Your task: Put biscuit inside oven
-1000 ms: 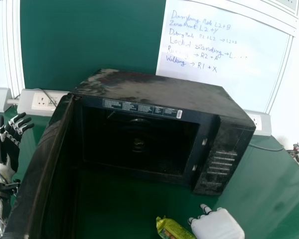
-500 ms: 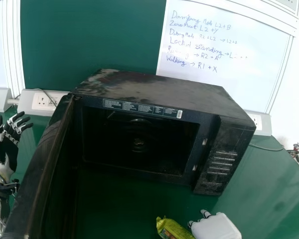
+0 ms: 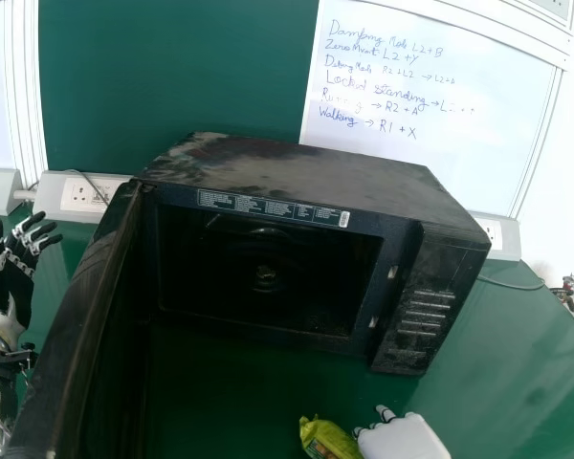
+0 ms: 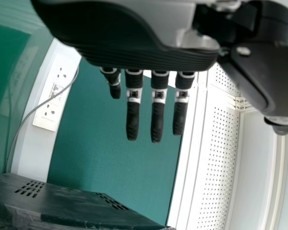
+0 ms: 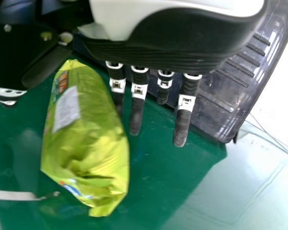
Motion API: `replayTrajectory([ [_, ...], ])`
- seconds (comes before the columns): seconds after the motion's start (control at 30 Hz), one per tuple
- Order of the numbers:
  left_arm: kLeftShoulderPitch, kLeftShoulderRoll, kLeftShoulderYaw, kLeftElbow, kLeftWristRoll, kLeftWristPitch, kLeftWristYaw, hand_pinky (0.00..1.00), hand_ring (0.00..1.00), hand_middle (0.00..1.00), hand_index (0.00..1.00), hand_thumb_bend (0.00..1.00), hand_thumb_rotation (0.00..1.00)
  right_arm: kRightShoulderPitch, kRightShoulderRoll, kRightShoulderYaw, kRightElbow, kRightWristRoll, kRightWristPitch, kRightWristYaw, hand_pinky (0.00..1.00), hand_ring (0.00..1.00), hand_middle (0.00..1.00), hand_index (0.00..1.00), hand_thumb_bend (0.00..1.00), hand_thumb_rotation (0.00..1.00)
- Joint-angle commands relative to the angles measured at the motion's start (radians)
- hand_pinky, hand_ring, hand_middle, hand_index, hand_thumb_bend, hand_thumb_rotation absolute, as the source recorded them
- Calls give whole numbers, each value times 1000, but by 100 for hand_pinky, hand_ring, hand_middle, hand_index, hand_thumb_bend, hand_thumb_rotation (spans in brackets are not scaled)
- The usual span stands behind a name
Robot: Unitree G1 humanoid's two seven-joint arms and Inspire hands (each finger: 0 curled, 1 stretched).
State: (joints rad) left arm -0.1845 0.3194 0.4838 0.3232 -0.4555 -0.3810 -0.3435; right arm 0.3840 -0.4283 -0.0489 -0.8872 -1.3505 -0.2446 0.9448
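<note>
Head view: a green biscuit packet (image 3: 327, 440) lies on the green table (image 3: 230, 392) in front of a black oven (image 3: 297, 182), whose door (image 3: 81, 316) stands open on the left. The right hand (image 3: 402, 438) is just beside the packet, on its right, and is clearly the nearer one. The left hand (image 3: 14, 282), its fingers extended, is well apart, beyond the door.

In the right wrist view, the right hand's fingers (image 5: 137, 112) are straight and its thumb (image 5: 8, 93) stands away from them. The packet lies between the two, its long axis running roughly the same way as the fingers. Nothing is gripped; whether a finger touches the wrapper, I cannot tell.

The step in hand looks like lining up a grasp. The coming move probably calls for closing thumb and fingers across the packet's narrower width; off centre, the soft wrapper could slip or swivel.
</note>
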Motion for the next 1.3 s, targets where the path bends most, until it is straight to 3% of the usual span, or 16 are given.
replayTrajectory([
  [0.0,-11,8,8,-5,-11,5,-5,66,69,73,76,72,52,4,11,17,16,-9,8,-19,49,62,71,78,100,68],
  [0.37,-8,10,10,-23,-13,21,-1,65,68,72,76,71,53,-2,22,70,71,-40,30,-46,45,60,69,79,100,60],
  [0.83,-6,12,10,-24,-4,22,1,66,69,73,78,72,54,-45,7,93,97,-15,69,9,51,64,71,77,100,52],
  [1.17,-3,9,12,-38,-12,38,7,65,68,72,77,71,53,-26,1,105,101,-45,79,-46,51,65,73,78,100,32],
  [1.2,-3,9,12,-40,-13,40,8,65,68,72,77,71,53,-21,3,107,106,-56,80,-68,51,65,72,77,98,30],
  [1.27,-2,8,13,-44,-14,43,8,65,68,72,77,71,52,-15,9,111,127,-73,85,-114,49,62,68,72,81,23],
])
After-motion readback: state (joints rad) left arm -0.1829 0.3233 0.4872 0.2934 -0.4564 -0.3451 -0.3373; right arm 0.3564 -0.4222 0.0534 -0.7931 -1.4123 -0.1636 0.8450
